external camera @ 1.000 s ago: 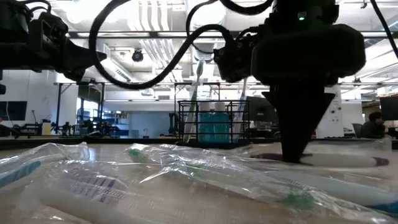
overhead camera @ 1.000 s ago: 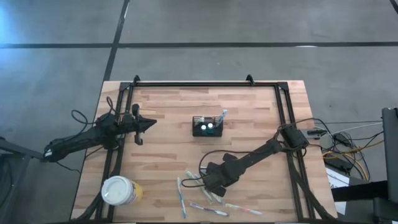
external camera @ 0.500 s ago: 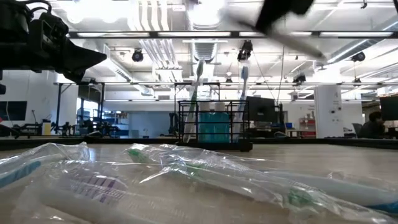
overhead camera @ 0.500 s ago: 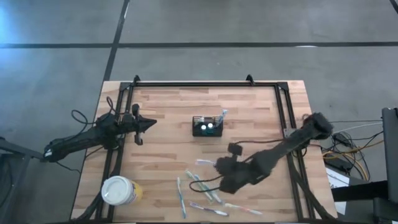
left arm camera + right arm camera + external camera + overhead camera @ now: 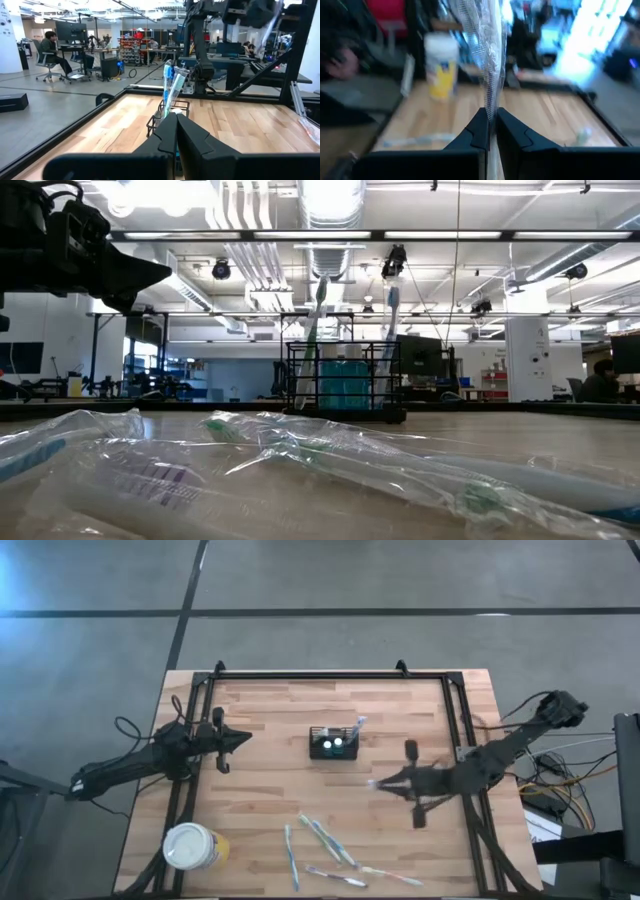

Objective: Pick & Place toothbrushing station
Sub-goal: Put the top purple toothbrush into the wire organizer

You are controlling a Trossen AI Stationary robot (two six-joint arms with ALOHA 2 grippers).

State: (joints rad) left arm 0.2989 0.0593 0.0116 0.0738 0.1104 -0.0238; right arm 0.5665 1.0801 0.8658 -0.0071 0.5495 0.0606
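**Right Gripper Holds a Wrapped Toothbrush Above the Desk; Station at Desk Centre**

The wooden desk (image 5: pixel 270 720) is bordered by a black frame.

The right arm reaches in from the desk's right edge. The right gripper (image 5: pixel 383 784) is raised over the right half of the desk. Its jaws are clamped on a wrapped toothbrush (image 5: pixel 489 55), whose clear plastic wrapper stands up between the dark fingers (image 5: pixel 475 135) in the right wrist view. In the high view this gripper is to the right of and nearer the front edge than the station, and apart from it.

The left arm waits at the desk's left edge. The left gripper (image 5: pixel 243 739) points toward the desk centre, jaws together and holding nothing.

A round yellow cup with a white lid (image 5: pixel 192 846) stands at the front left corner.

The toothbrushing station (image 5: pixel 334 743), a small black slatted holder, stands upright near the desk centre, between the two grippers. Two toothbrushes (image 5: pixel 318 340) stand upright in it, with a teal item between them.

Several wrapped toothbrushes (image 5: pixel 325 840) lie loose on the front part of the desk, well apart from the station.
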